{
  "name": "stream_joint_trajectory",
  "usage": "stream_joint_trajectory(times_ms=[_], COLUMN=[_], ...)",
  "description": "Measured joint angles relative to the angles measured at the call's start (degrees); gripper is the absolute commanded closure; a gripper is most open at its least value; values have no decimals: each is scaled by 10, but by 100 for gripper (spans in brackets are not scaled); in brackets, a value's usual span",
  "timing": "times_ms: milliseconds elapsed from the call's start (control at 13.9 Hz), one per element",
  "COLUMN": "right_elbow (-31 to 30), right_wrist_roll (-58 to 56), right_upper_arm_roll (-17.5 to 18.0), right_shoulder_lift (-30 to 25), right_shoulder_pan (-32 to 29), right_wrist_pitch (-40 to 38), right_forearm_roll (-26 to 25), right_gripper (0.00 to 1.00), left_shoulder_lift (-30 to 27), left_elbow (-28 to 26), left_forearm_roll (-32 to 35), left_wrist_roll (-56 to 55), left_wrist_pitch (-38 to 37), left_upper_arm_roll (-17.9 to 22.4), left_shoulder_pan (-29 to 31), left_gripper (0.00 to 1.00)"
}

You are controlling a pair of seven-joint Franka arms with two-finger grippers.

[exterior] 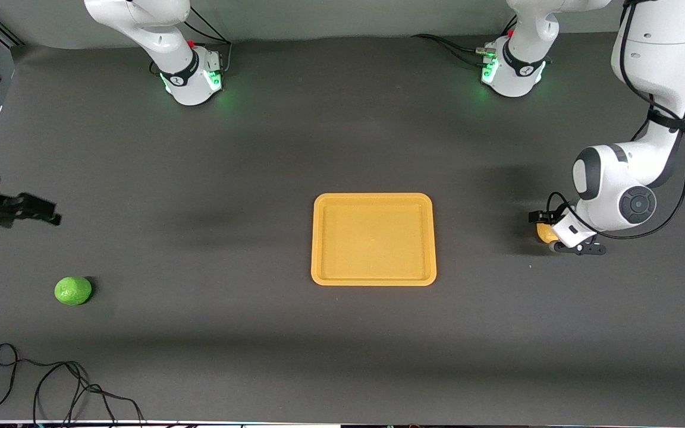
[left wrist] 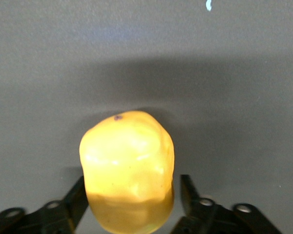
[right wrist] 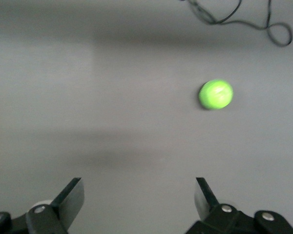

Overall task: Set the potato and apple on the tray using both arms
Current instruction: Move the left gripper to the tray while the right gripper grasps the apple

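Note:
The yellow-tan potato lies on the dark table toward the left arm's end, level with the tray. My left gripper is down around it, open. In the left wrist view the potato sits between the fingers, with a thin gap on one side. The green apple lies toward the right arm's end, nearer the front camera than the tray. My right gripper is open and empty above the table, short of the apple. The orange-yellow tray lies empty mid-table.
A black cable loops on the table near the front edge, nearer the front camera than the apple; it also shows in the right wrist view. The two green-lit bases stand at the table's back.

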Motion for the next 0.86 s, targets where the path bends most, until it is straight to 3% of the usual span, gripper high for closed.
stream_joint_trajectory(times_ms=[72, 432, 648, 864], right_elbow=[1, 60, 72, 56], right_wrist_roll=[-41, -157, -160, -160], right_upper_arm_roll=[-2, -5, -3, 0], right_shoulder_lift=[13, 101, 150, 198], right_shoulder_pan=[-26, -123, -127, -123], right_wrist_pitch=[19, 55, 89, 165], right_forearm_roll=[0, 4, 30, 40], right_gripper=[0, 0, 0, 0], left_shoulder_lift=[-2, -67, -87, -56], left_elbow=[4, 50, 113, 151], left_forearm_roll=[0, -8, -10, -11], left_wrist_roll=[0, -60, -185, -302], left_wrist_pitch=[1, -26, -117, -121], left_upper_arm_roll=[-1, -17, -66, -118], left_shoulder_pan=[0, -27, -92, -172], left_gripper=[93, 93, 91, 84])
